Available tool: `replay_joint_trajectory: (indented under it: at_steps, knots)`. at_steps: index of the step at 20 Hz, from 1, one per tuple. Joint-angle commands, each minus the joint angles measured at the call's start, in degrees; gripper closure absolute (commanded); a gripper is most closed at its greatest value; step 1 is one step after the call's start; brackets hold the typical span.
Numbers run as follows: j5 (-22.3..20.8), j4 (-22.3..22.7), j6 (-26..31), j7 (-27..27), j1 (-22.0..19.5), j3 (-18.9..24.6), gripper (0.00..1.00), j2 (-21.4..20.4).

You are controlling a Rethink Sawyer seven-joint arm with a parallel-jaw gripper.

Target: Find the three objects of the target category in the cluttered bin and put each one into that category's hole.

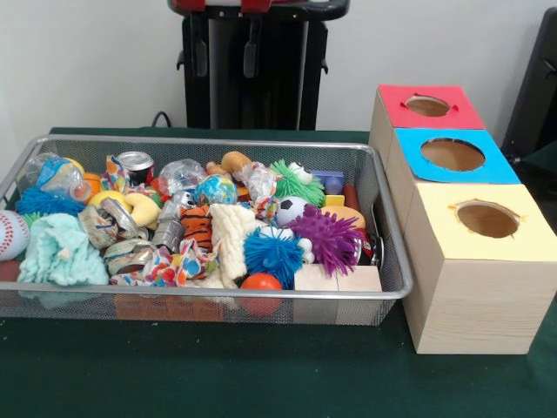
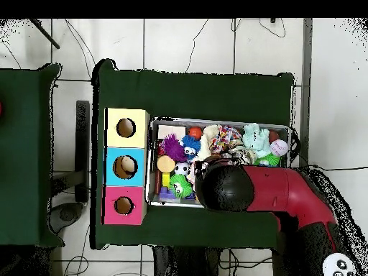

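A wire mesh bin (image 1: 218,296) is packed with mixed toys: a baseball (image 1: 10,235), a soccer ball (image 1: 291,209), a globe ball (image 1: 216,189), an orange ball (image 1: 261,283), purple (image 1: 326,235), blue (image 1: 272,254) and green (image 1: 296,183) spiky balls, crushed cans (image 1: 135,164), a wood block (image 1: 338,279) and a mint plush (image 1: 61,252). Beside the bin stand a red box (image 1: 461,109), a blue box (image 1: 418,165) and a yellow box (image 1: 531,231), each with a round hole on top. In the overhead view the red arm (image 2: 280,190) reaches over the bin (image 2: 215,121) and hides part of it. The gripper shows at the top of the front view.
The bin and boxes rest on a green cloth (image 1: 261,374). In the overhead view the boxes (image 2: 113,167) line up at the bin's left end. A striped tiger plush (image 1: 197,226) and crinkled wrappers (image 1: 174,266) lie among the toys.
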Motion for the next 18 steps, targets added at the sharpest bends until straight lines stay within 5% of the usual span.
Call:
replay_joint_trajectory:
  at_steps: [1, 18]
  knots:
    - [-3.43, -1.94, 8.46, -12.41, -2.92, 3.84, 0.00, 2.04]
    - [-11.16, -13.75, 15.11, -27.09, -14.30, 11.91, 0.00, 11.60]
